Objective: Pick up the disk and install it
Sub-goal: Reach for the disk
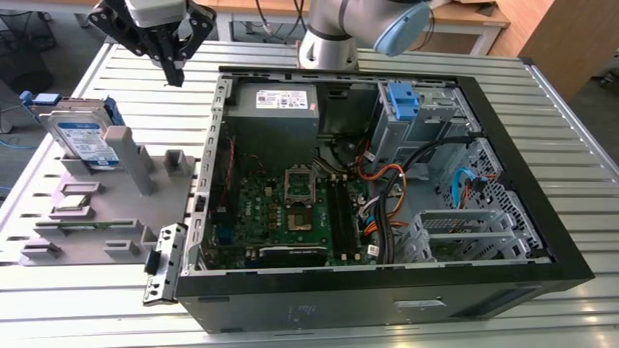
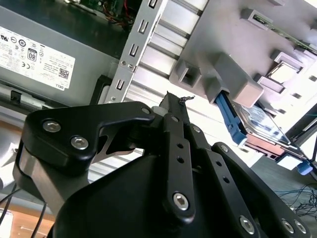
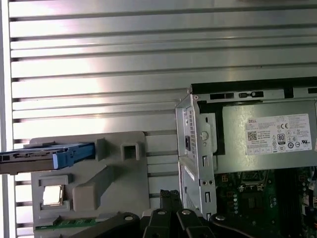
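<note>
Jaws clenched on nothing, the gripper (image 1: 176, 77) hangs over the far tabletop (image 1: 87, 308), apart from the disk (image 1: 87, 138) upright in a grey holder (image 1: 101, 217).

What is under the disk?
The disk stands on edge in a grey holder on the slatted metal table. The holder's post covers its lower corner, so the slot cannot be seen.
</note>
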